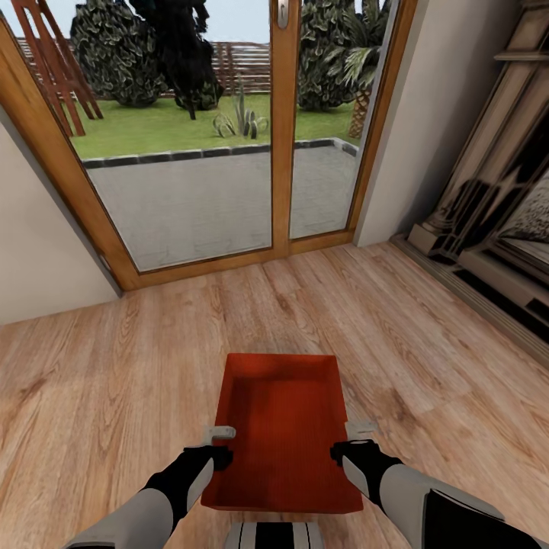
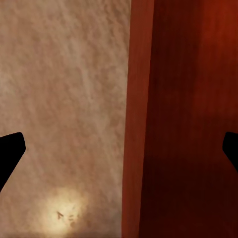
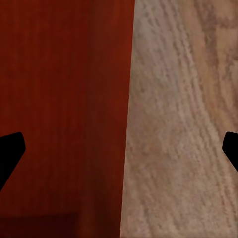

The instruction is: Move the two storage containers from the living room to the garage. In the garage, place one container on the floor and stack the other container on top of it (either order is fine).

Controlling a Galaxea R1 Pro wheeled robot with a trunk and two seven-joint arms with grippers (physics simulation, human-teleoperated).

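bin straddled on both sides, grasp not yet closed

1 orange-red storage container [image 1: 284,431] sits on the light wood plank floor [image 1: 114,381] of the living room, just ahead of the robot's base and well short of the glass doors [image 1: 221,130]. a dark fireplace surround [image 1: 488,221] stands off to the right.

the left gripper [image 1: 219,444] is at the bin's left wall and the right gripper [image 1: 358,440] at its right wall, both near the robot-side end. in each wrist view the 2 fingertips are spread wide, with the bin's wall running between them: both sets of jaws are open, straddling the rim, gripping nothing.

the step in hand looks like a 2-handed pickup. to do it well, settle both grippers evenly over the walls, close them together, and confirm the hold before lifting. since the grips sit toward the near end, the far end may droop, so lift slowly and keep it level. whether the fingers already touch the plastic i cannot tell.
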